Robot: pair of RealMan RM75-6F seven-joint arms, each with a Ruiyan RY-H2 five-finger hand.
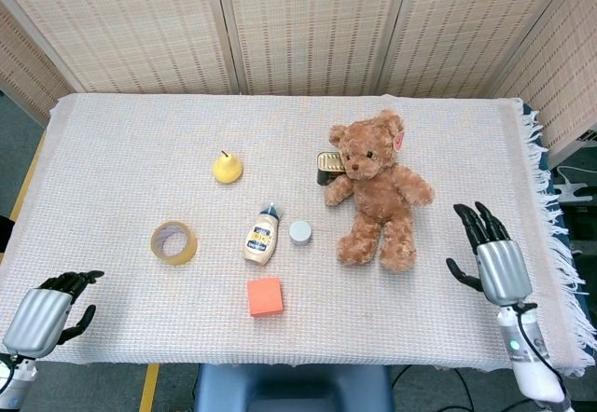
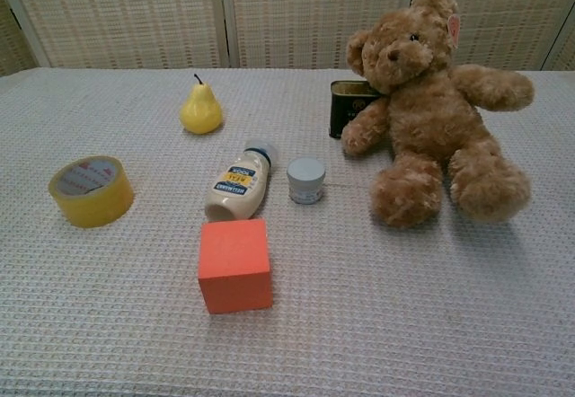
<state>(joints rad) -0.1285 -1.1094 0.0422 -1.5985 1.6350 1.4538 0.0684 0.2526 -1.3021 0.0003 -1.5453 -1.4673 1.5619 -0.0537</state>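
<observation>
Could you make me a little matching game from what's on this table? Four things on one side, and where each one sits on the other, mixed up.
Things:
1. pear
2. tape roll
3. orange cube
4. tin

Places:
A. tucked behind the teddy bear's arm
B. nearest the front edge, just in front of the lying bottle
C. furthest left of the things on the cloth
D. standing alone, behind the bottle and towards the back

Pairs: 1-D, 2-C, 3-B, 4-A
</observation>
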